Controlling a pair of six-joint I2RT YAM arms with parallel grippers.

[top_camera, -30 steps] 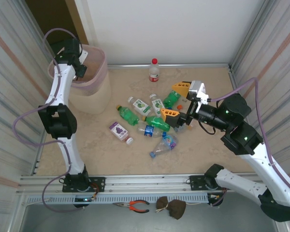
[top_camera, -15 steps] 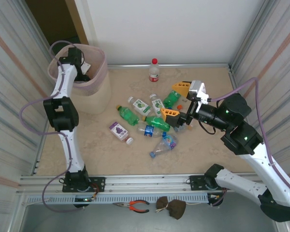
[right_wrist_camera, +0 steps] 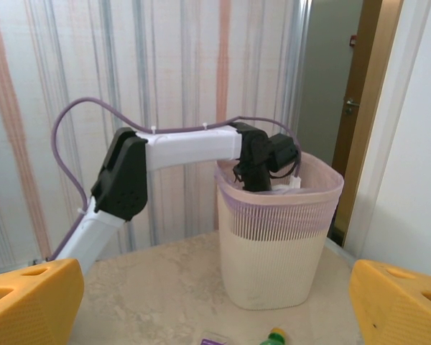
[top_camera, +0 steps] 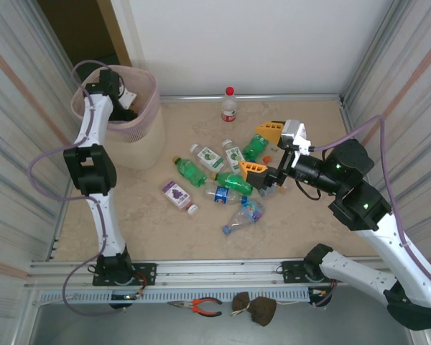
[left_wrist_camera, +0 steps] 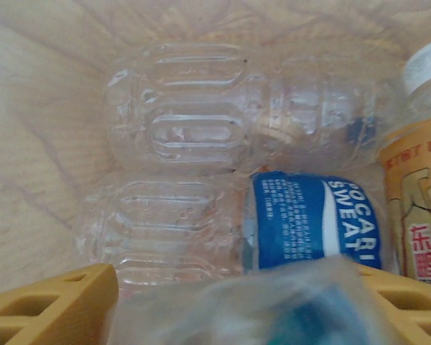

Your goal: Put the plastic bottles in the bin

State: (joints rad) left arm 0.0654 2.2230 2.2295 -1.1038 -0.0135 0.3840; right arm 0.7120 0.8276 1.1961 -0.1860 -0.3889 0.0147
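Well, at the far left the bin (top_camera: 142,144) stands in the back corner of the table (top_camera: 309,237). The left arm bends over its rim, so the left gripper (top_camera: 122,108) hangs inside it. In the left wrist view its yellow fingers (left_wrist_camera: 50,305) stand apart with a blurred bottle (left_wrist_camera: 287,305) between them, but I cannot tell whether they pinch it or only flank it. Beneath, on the bin's floor, a plain clear bottle (left_wrist_camera: 223,108) and a blue-labelled bottle (left_wrist_camera: 309,219) lie side by side, touching, with a tan-labelled bottle (left_wrist_camera: 416,194) at the right edge. Further right, in the middle of the table, the loose bottles lie in a heap. Among them are a purple-labelled bottle (top_camera: 177,194) nearest the bin, a green bottle (top_camera: 189,171) just behind it, and a crushed bottle (top_camera: 243,215) at the near side. A red-capped bottle (top_camera: 229,106) stands upright by the back wall, well apart from the heap. At the heap's right edge is the right gripper (top_camera: 261,151), its jaws spread wide and empty, facing the bin.
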